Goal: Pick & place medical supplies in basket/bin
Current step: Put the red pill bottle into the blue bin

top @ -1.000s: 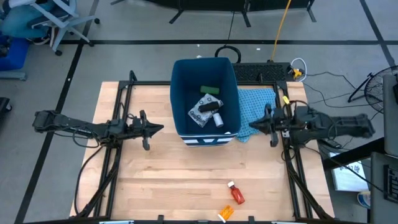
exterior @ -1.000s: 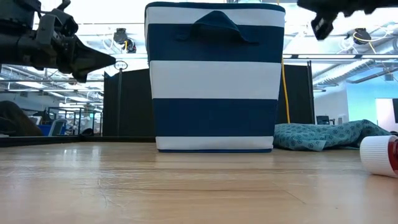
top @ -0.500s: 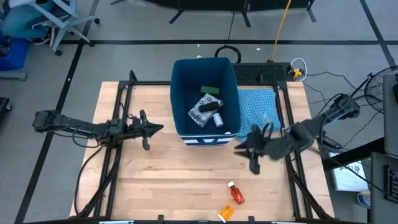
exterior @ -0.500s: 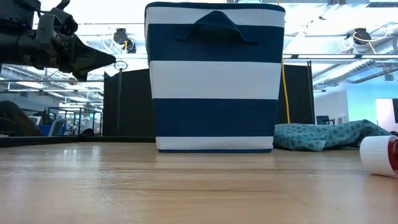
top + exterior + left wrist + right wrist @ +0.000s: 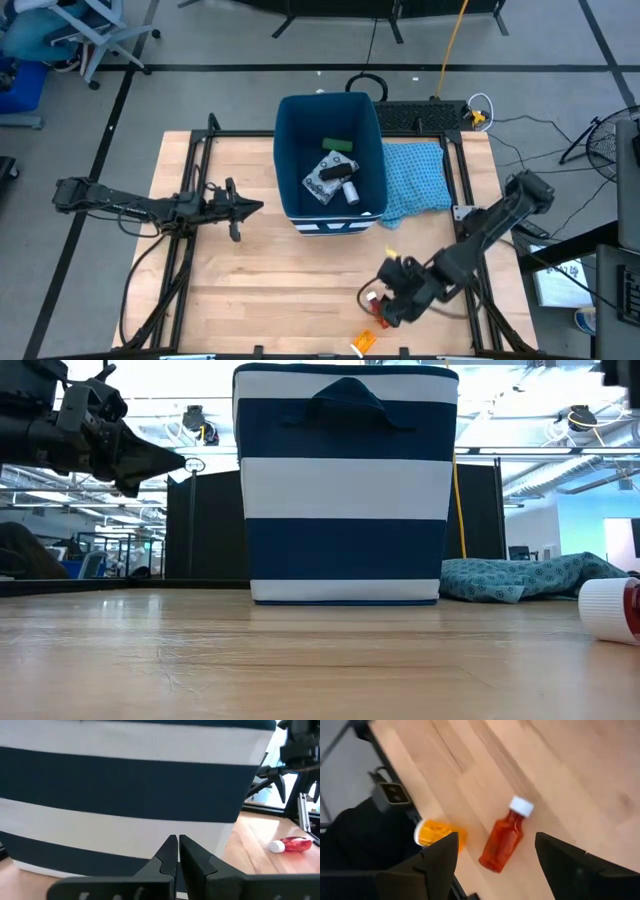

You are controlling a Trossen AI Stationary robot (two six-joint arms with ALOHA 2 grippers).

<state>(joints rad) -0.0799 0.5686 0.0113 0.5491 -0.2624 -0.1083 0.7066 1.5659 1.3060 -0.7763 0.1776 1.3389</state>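
The right gripper [image 5: 385, 300] hangs over the near part of the table [image 5: 260, 280], directly above the red bottle [image 5: 505, 836]. Its fingers [image 5: 434, 862] are spread wide and grasp nothing. The right wrist view shows the red bottle lying on its side between the two fingers, white cap pointing away from the gripper. The orange bottle [image 5: 440, 834] lies just beside the red bottle, nearer one finger and at the table edge. In the high view the arm covers most of the red bottle; only the orange bottle [image 5: 363, 343] shows clearly, just nearer the table's front edge than the gripper.

The left gripper [image 5: 177, 851] is clenched and empty. It points at the striped side of the bin [image 5: 330, 110] from close by. Its wrist view shows the red bottle [image 5: 290, 844] far beyond its fingertips.

Only the high view sees into the bin: the green box [image 5: 338, 146], the white patterned packet [image 5: 322, 180], the black piece [image 5: 336, 171] and the white bottle [image 5: 351, 193] lie on its floor. The blue cloth [image 5: 418, 180] lies beside the bin, well apart from the right gripper.
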